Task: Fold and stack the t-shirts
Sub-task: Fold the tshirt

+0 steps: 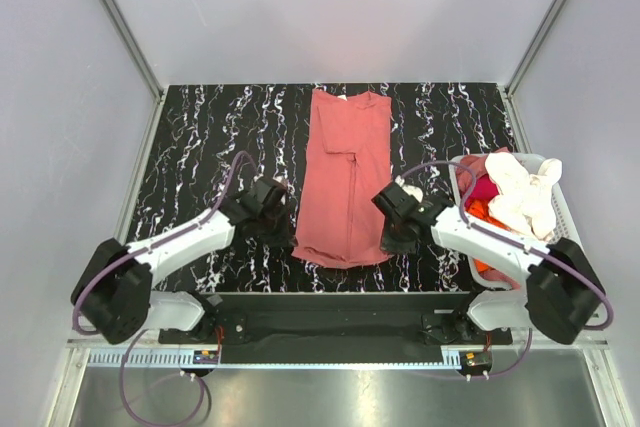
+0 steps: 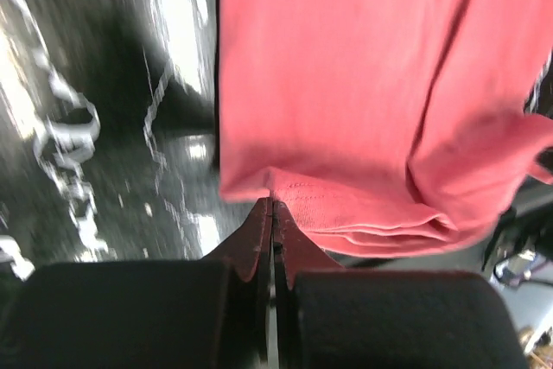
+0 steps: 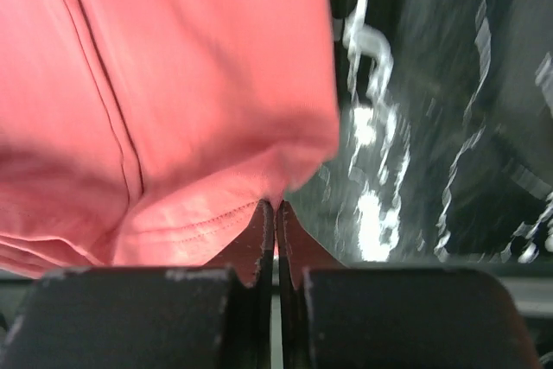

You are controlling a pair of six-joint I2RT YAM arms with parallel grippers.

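A salmon-pink t-shirt (image 1: 345, 177) lies folded into a long narrow strip down the middle of the black marbled table. My left gripper (image 1: 283, 219) is shut on its near left hem corner (image 2: 285, 192), the cloth pinched between the tips (image 2: 273, 205). At the near right hem corner (image 3: 233, 213), my right gripper (image 1: 392, 237) is shut on the cloth (image 3: 276, 205). More t-shirts, cream (image 1: 522, 192), red (image 1: 482, 187) and orange (image 1: 480, 212), lie heaped in the basket at the right.
A white slatted basket (image 1: 561, 209) stands at the table's right side, close behind my right arm. Grey walls close in the table on three sides. The table's near edge (image 1: 340, 292) runs just below the shirt's hem.
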